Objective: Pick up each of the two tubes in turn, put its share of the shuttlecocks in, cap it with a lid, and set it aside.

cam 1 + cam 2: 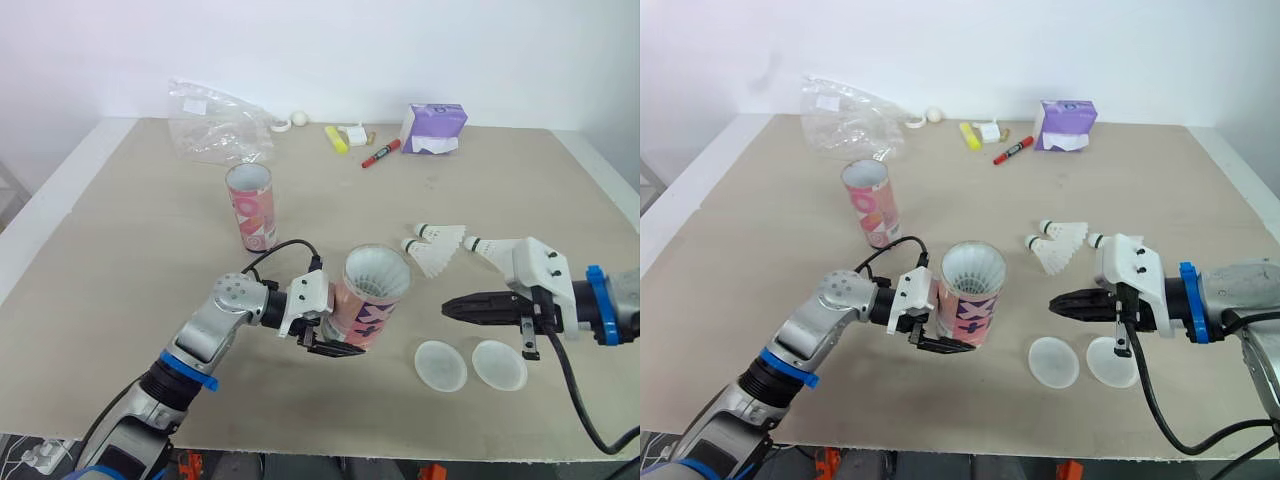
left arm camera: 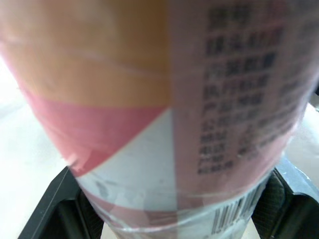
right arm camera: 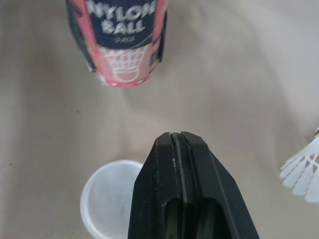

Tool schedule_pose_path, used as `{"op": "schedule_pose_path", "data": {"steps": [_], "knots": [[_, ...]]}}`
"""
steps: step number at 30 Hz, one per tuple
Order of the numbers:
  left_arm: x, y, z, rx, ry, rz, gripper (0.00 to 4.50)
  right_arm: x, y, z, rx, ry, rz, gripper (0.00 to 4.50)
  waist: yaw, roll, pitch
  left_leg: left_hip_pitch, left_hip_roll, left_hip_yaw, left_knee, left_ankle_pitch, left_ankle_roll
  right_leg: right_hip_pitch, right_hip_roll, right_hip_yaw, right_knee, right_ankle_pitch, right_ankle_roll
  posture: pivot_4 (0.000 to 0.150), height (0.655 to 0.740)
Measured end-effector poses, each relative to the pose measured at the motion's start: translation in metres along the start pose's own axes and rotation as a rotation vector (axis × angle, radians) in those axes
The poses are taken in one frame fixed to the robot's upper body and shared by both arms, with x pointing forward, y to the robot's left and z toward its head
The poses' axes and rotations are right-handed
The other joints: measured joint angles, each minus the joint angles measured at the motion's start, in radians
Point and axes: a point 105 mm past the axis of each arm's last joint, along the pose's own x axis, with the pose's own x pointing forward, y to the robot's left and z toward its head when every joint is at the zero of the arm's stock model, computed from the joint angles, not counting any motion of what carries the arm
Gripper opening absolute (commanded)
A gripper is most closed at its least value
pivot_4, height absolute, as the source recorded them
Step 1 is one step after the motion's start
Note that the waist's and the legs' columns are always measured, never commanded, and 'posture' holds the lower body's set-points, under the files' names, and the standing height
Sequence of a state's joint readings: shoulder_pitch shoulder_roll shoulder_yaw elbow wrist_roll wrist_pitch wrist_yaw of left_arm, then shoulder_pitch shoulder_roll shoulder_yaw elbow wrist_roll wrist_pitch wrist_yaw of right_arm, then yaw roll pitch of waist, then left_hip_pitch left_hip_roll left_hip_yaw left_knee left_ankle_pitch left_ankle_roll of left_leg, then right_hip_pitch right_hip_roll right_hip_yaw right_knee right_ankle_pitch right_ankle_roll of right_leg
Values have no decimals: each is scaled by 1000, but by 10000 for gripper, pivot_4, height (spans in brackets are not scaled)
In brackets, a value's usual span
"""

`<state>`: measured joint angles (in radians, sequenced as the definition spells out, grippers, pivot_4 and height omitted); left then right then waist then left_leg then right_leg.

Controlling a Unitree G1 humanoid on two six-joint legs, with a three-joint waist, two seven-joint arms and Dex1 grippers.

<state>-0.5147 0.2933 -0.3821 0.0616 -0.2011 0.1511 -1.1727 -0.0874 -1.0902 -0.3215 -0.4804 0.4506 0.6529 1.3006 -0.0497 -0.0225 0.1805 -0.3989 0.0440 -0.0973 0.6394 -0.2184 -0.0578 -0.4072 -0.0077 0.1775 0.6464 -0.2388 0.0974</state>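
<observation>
L gripper point(image 1: 340, 340) is clamped on the pink tube point(image 1: 366, 312), near the front edge of the table point(image 1: 120, 300). One finger point(image 2: 52, 211) sits each side of the tube's lower end. The tube leans, its open mouth up and tipped toward the R side. White feathers of a shuttlecock inside point(image 1: 378, 272) show at the mouth; can't count how many are in there. Can't tell if the tube's base touches the table, as the gripper hides it.

R gripper point(image 1: 455, 307) has its fingers pressed together w/ nothing between them. It is level w/ the tube and points at it, w/ a clear gap between them.

Two clear lids point(image 1: 440, 365) lie flat side by side on the table, just in front of and below the R gripper. The one on the R is partly covered by the gripper.

Just beyond the R gripper are loose shuttlecocks point(image 1: 432, 258), three by the look of it; the third is mostly hidden behind the gripper's white housing.

Further back and to the L, a second tube point(image 1: 251, 207) stands upright w/ an open top, well apart from both grippers.

Along the far edge are a crumpled plastic bag point(image 1: 215, 125), a red marker point(image 1: 380, 153) and a purple box point(image 1: 433, 128). The small bits between them are too small to ID.
</observation>
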Motion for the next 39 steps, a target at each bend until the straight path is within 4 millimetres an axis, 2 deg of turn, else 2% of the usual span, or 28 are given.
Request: {"op": "schedule_pose_path", "data": {"steps": [8,13,16,21,23,30,39], "knots": [[13,11,-27,46,5,108,32719,-1,5,-14,-9,57,11,500,0,0,0,0,0,0,-1,0,0,-1,0,0,0,0,0,1500,7400],[23,21,-30,37,-1,168,32719,3,4,-21,-35,109,33,500,1,-1,0,0,0,0,0,0,0,0,0,0,0,1,0,1500,7400],[24,22,-30,42,0,172,32719,10,4,-28,0,123,44,10115,1,0,0,1,0,0,0,0,-1,0,0,0,0,1,0,1500,7400],[26,23,-30,-2,-20,181,32719,17,4,-46,37,223,71,35124,2,1,-1,1,0,0,0,1,-1,1,0,0,0,1,0,1500,7400],[24,24,-31,-46,-33,194,32719,19,3,-48,38,238,69,43800,1,1,-1,1,0,0,0,1,-1,1,0,0,0,1,0,1500,7400],[23,20,-32,-71,-32,191,32719,27,-6,-37,65,207,36,44802,0,2,-1,2,0,0,-1,1,-1,0,0,0,0,0,-1,1500,7400],[22,18,-31,14,-24,178,32719,45,5,-32,105,201,51,44802,1,2,-2,2,0,0,-3,0,-1,0,0,0,0,0,-1,1500,7400]]}}
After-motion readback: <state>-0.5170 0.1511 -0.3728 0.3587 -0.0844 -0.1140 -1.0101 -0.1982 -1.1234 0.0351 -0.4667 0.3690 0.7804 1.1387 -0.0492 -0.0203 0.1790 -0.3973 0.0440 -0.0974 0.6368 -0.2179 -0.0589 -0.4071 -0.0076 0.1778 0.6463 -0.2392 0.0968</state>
